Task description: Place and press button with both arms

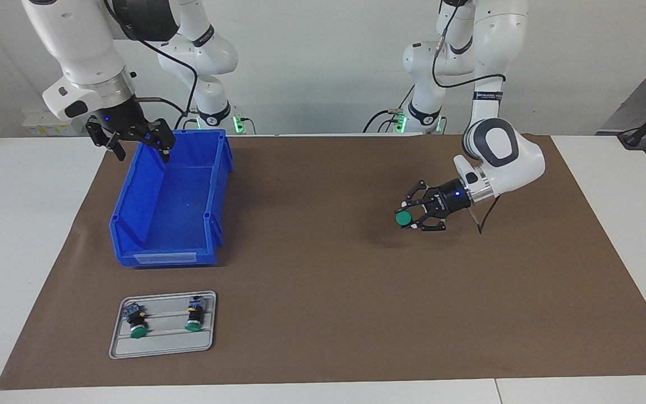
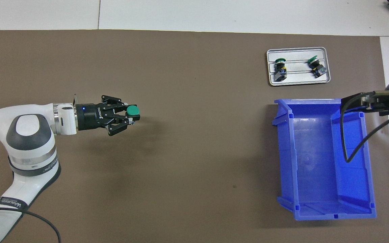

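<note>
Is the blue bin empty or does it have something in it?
Empty. The blue bin shows only its bare blue floor in both views; the two spare buttons lie on the metal tray instead.

Left pincer (image 2: 131, 115) gripping green-capped button (image 2: 133, 110) above brown mat (image 2: 187, 141), blue bin (image 2: 322, 158), tray (image 2: 297, 81)

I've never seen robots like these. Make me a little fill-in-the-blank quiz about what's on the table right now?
1. The left gripper holds a button with a ____ cap above the brown mat.
2. The metal tray carries ____ more buttons.
3. The right gripper hangs open over a corner of the ____ bin.

Missing words: green; two; blue
</note>
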{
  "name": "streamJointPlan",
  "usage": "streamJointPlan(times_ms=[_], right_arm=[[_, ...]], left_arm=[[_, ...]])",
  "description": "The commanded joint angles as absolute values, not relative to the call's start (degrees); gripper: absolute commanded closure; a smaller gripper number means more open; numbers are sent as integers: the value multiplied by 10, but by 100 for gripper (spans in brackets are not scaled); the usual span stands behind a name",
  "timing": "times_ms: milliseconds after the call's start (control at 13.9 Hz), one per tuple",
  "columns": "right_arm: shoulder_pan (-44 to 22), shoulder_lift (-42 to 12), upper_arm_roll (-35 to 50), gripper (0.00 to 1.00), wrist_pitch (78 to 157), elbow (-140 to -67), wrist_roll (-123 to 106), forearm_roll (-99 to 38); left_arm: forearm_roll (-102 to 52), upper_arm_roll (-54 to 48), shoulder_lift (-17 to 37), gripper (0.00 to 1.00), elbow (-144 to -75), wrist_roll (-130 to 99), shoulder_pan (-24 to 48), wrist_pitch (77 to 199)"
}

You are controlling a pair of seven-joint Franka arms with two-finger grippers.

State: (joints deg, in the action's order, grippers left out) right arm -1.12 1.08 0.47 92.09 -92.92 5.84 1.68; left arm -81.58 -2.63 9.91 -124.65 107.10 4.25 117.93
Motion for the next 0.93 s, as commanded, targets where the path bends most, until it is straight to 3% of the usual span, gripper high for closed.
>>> streamJointPlan(times_ms=[0,287,861], right_arm=[[-5,16,8,0,917,-933,41,4],[-5,16,8,0,917,-933,41,4],[-5,16,8,0,917,-933,41,4]], left_arm=[[-889,-30,83,76,-1298,1156,49,1190],[-1059,-32,84,75,-1333,1293,88,1186],[-1108,-31,109,76,-1356,1369,91,1131]])
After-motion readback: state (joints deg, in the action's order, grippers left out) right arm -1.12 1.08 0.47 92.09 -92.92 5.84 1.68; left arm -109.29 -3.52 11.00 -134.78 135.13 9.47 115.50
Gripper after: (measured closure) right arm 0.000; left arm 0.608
